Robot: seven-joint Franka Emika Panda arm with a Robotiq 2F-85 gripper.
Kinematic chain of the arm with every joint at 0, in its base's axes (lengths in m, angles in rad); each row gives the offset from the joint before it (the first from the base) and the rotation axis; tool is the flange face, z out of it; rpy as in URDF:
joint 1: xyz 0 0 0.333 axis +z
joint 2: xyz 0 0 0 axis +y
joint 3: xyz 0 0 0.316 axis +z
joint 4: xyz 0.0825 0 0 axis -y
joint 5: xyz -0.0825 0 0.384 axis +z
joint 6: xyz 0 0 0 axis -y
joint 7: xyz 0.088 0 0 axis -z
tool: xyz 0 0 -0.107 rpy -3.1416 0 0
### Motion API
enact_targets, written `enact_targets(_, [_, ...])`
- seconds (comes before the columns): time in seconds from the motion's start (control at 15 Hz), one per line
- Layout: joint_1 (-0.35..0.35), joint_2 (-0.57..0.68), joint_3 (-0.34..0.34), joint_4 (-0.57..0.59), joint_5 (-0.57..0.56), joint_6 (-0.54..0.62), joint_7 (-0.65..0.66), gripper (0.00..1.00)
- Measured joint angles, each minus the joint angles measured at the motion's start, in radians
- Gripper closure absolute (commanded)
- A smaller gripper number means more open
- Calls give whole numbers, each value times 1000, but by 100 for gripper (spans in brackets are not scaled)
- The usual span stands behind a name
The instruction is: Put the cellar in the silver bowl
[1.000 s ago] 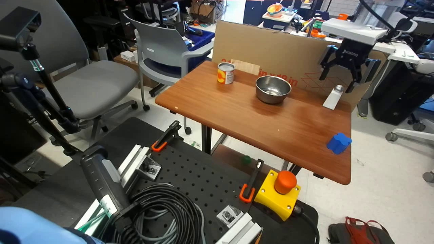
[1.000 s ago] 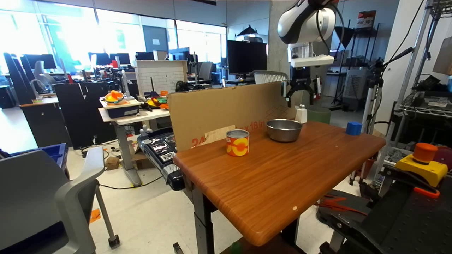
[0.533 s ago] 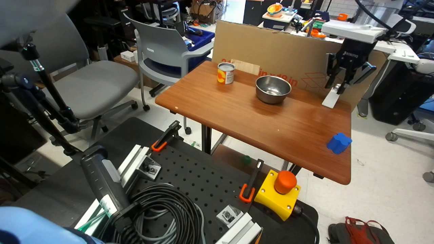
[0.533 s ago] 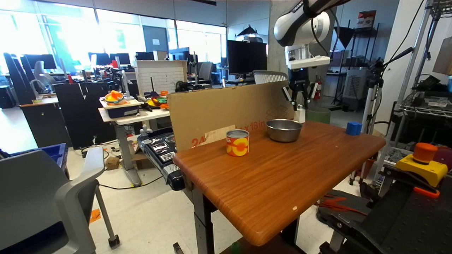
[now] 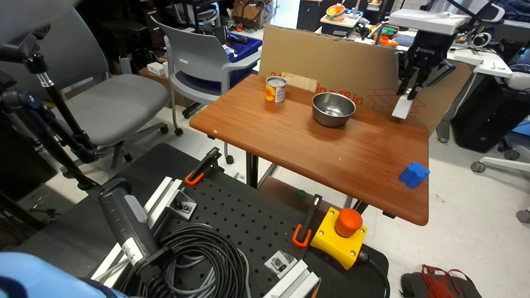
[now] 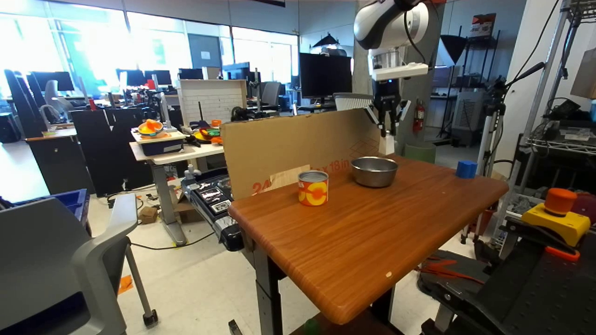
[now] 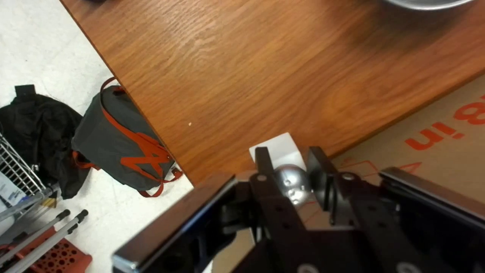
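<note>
The cellar, a slim white shaker with a shiny metal cap, hangs just above the table's far corner in both exterior views [image 5: 402,108] [image 6: 387,145]. My gripper [image 5: 406,93] is shut on its cap, and the body points down, slightly tilted. From the wrist view, the round cap [image 7: 291,182] sits between the fingers of the gripper [image 7: 290,157], with the white body [image 7: 278,147] beyond it. The silver bowl [image 5: 333,111] stands upright on the table, apart from the cellar; its inside shows bare metal. Only the bowl's rim [image 7: 428,5] enters the wrist view, at the top right.
An orange-and-yellow can [image 5: 275,90] stands on the wooden table [image 5: 290,132] past the bowl. A blue block [image 5: 414,175] lies close to the table's edge. Along the back of the table a cardboard panel [image 6: 298,149] rises like a wall, close to the gripper.
The gripper moved to the cellar, shut on its cap and lifted it off the table. Bowl, can and blue block stayed where they were.
</note>
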Motion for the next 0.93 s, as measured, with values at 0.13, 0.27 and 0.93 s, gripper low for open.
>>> enact_targets(0.13, [36,-46,5,-33,0,8,-36,93])
enact_targets(0.27, [79,-120,9,-102,-2,31,-83,93])
enact_targets(0.93, [119,-398,122,-458,-19,-73,-346,93])
